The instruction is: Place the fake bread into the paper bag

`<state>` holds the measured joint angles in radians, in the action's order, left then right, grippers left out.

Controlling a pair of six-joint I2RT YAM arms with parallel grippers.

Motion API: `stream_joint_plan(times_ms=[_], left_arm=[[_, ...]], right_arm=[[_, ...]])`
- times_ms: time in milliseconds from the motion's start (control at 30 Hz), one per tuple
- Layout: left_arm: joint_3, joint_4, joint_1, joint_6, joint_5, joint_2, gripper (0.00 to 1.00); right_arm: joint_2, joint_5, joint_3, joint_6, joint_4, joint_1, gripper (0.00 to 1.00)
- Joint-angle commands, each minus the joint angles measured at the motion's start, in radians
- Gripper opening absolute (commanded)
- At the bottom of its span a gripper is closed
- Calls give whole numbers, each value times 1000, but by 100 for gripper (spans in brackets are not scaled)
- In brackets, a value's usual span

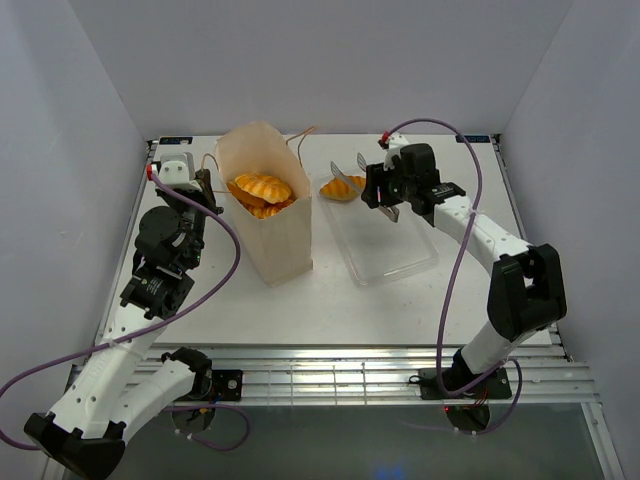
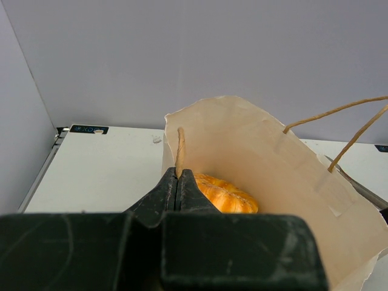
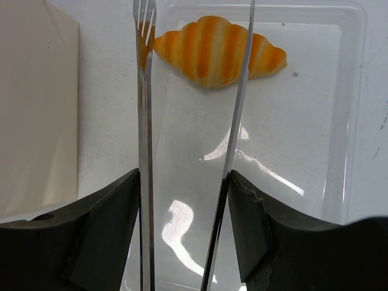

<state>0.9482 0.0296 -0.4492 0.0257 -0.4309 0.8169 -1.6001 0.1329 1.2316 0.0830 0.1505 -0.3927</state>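
Observation:
The paper bag (image 1: 270,235) stands upright left of centre with orange pastries (image 1: 262,190) inside; one shows in the left wrist view (image 2: 229,194). My left gripper (image 2: 178,177) is shut on the bag's near string handle (image 2: 180,145) at the rim (image 1: 207,183). My right gripper (image 3: 185,182) holds metal tongs (image 3: 144,121), whose blades stand apart. One orange striped croissant (image 3: 215,51) lies at the far end of the clear tray (image 3: 303,151). The tong tips straddle it; I cannot tell if they touch. The croissant also shows in the top view (image 1: 340,188).
The clear plastic tray (image 1: 392,250) lies right of the bag, close beside it. The bag's far handle loop (image 2: 339,124) sticks up at the right. White walls enclose the table on three sides.

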Motion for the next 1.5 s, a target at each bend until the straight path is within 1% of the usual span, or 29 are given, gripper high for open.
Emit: stream_joint_plan(times_ms=[0,267,367,433,567,600,867,933,1000,1200,1467], left_arm=[[6,-2,-6,-3,3,-10,0],[11,4,-6,6,18,-4,0],[9,4,-6,8,18,-4,0],[11,6,-6,8,20,-5,0],[11,6,-6,10,21,-4,0],[11,6,-6,10,21,-4,0],[11,6,-5,10,21,-9,0],[9,6,-6,10,20,-10,0],[9,6,-6,10,18,-12,0],[8,4,-6,10,14,-16,0],[8,3,-6,8,9,-22,0]], right_arm=[[-53,-9,68,-28,-31,2,63],[-159,-16,72,-43,-11,-6,62],[-178,-36,65,-49,-3,-12,61],[-187,-45,65,-54,4,-14,58],[-202,-49,83,-55,30,-15,45],[-207,-47,89,-55,38,-15,40],[-231,-7,132,-52,96,-15,20],[-222,5,134,-45,96,-14,17],[-216,14,143,-40,106,-14,9],[-164,59,189,-15,133,-14,8],[-74,47,232,8,185,-14,8]])
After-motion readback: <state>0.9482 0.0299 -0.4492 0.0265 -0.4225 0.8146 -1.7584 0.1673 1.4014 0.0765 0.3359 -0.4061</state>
